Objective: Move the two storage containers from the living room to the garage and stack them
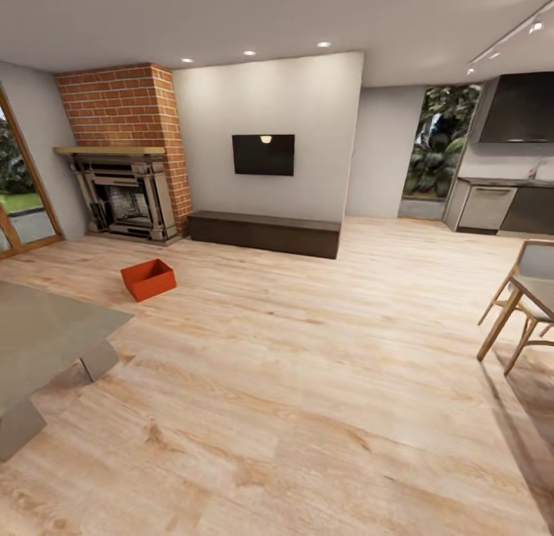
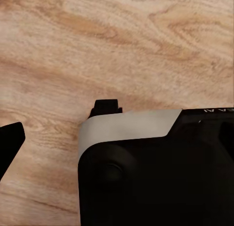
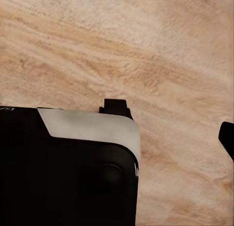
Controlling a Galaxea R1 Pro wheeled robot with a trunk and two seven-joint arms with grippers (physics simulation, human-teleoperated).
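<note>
One orange-red storage container (image 1: 148,279) sits on the light wood-plank floor (image 1: 308,382) at the far left, before the brick fireplace (image 1: 127,163), well apart from both grippers. In the wrist views, the left gripper (image 2: 58,126) and right gripper (image 3: 170,120) hang over bare planks, fingers spread, holding nothing.

Your head view is bright and even, lit by the recessed ceiling spots (image 1: 250,53) and daylight from the glass door (image 1: 19,190) on the left. One spot glares off the TV screen (image 1: 264,154). Straight lines bow toward the edges. The chair (image 1: 523,301) throws a soft shadow; both wrist views look grainy.
</note>
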